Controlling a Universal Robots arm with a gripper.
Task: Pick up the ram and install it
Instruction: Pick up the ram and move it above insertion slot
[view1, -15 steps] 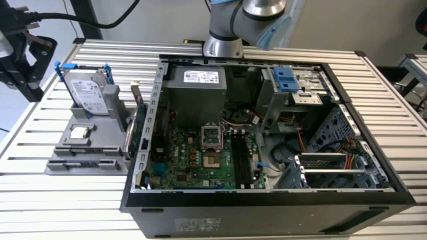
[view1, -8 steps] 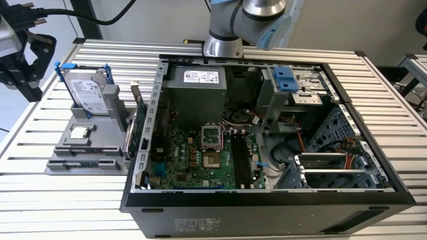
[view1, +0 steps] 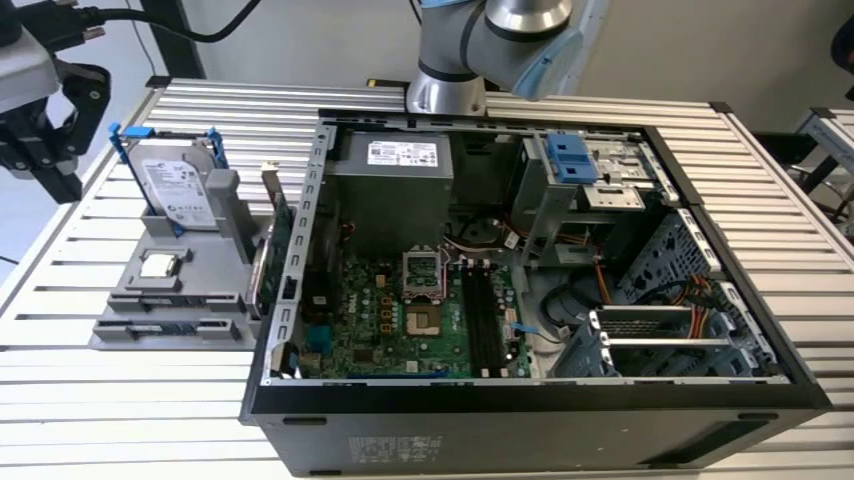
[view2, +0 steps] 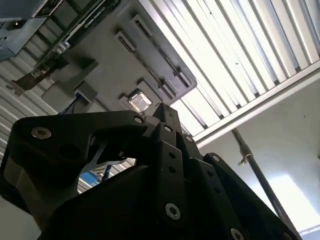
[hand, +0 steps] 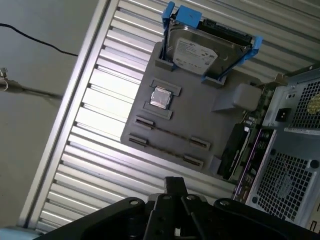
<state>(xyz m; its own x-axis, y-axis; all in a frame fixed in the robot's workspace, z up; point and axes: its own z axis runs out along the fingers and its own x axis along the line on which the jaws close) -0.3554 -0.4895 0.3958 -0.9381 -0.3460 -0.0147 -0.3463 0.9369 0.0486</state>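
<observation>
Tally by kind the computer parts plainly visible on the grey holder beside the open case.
Hard drive: 1
CPU chip: 1
Expansion card: 1
RAM stick: 2
Total: 5

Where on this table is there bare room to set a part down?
Bare slats of the table lie nearer the camera than the grey tray, beside the computer case. Tray and case interior are crowded.
</observation>
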